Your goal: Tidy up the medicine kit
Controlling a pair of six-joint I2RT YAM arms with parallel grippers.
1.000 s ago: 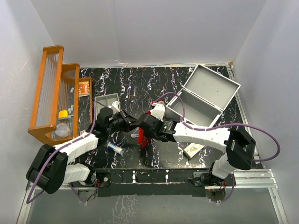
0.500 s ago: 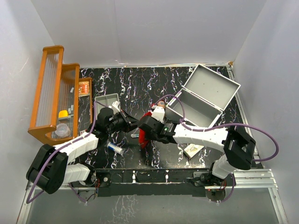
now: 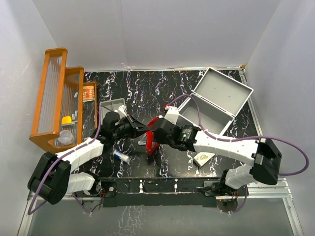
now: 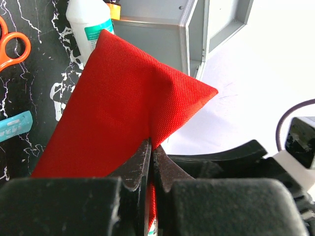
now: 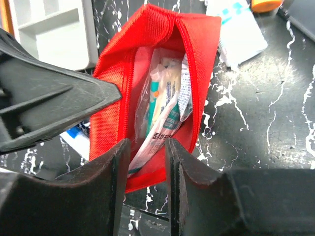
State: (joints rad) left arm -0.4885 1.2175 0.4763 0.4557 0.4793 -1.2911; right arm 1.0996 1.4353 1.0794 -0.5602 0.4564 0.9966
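Note:
The red pouch (image 3: 150, 146) hangs mid-table, and my left gripper (image 3: 143, 129) is shut on its fabric edge. In the left wrist view the pouch (image 4: 123, 98) fills the frame, pinched between my left gripper (image 4: 151, 152). In the right wrist view the pouch (image 5: 113, 88) gapes open with several printed packets (image 5: 165, 110) inside. My right gripper (image 5: 146, 145) stands open just in front of its mouth, the end of a packet lying loose beyond the fingers. The medicine kit (image 3: 216, 101), a grey metal case, stands open at the right with its lid tipped back.
An orange wooden rack (image 3: 54, 98) holds small items at the far left. A small grey tray (image 3: 112, 105) sits beside it. A white tube (image 3: 120, 156) and a flat box (image 3: 204, 157) lie near the front edge. A white bottle (image 4: 91, 24) and orange scissors (image 4: 12, 42) lie beyond the pouch.
My right gripper has opened from shut and its arm has swung a little to the right. My left gripper still holds the pouch in place.

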